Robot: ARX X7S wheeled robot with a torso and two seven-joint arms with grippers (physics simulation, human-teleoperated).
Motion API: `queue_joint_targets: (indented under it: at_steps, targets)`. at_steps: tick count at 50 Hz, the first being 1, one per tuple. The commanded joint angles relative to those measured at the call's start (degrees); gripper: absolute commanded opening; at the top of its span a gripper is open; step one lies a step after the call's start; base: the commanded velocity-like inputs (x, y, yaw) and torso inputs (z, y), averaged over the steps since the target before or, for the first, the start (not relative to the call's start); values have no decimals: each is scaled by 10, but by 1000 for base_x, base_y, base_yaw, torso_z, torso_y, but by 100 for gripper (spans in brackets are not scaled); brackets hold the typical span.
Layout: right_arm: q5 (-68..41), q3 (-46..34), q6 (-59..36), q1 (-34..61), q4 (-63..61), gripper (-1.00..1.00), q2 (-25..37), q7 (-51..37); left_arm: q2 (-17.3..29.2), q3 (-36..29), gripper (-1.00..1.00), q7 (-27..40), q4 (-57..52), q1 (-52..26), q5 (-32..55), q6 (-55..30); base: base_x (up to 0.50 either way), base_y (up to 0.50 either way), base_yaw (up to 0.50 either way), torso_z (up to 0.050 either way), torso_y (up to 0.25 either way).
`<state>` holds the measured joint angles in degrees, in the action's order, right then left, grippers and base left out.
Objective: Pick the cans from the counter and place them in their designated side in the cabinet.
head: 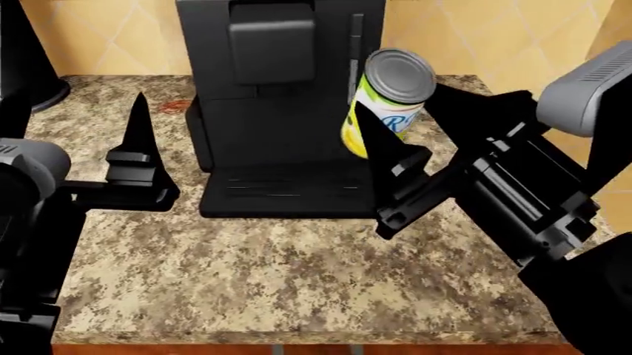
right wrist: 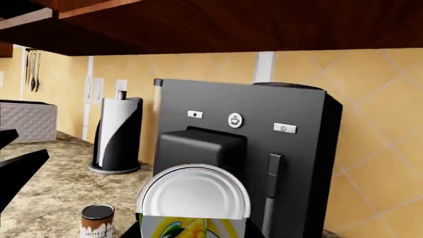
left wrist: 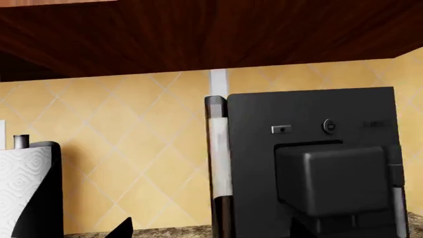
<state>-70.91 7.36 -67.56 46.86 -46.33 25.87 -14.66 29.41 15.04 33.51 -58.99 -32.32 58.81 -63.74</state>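
Left claw hangs empty above worktop, jaws spread. Brown can stands left of coffee machine. Right claw pinches yellow can, lifted. Carry step: you now raise it toward cabinet overhead.

Left gripper held over left bench edge, fingers spread, nothing between. Right gripper raised near back right corner, fingers clamped on yellow can, lifted and tilted.
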Motion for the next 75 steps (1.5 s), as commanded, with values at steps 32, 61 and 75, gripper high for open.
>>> queue_joint_targets:
  at_steps: [32,61,75]
  targets:
    - [-7,-40,-39,145,37,-100,-30,-140,305,-192,100,152,-9,82,-8,464,47,-193,0,0,0]
    - [-86,-42,-73,219,67,-100,-19,-225,485,-463,100,254,-9,-130,-17,615,12,-45,0,49,0]
    - [-79,-53,-63,215,63,-100,-17,-219,505,-552,100,262,-9,-207,-21,643,112,-141,0,50,0]
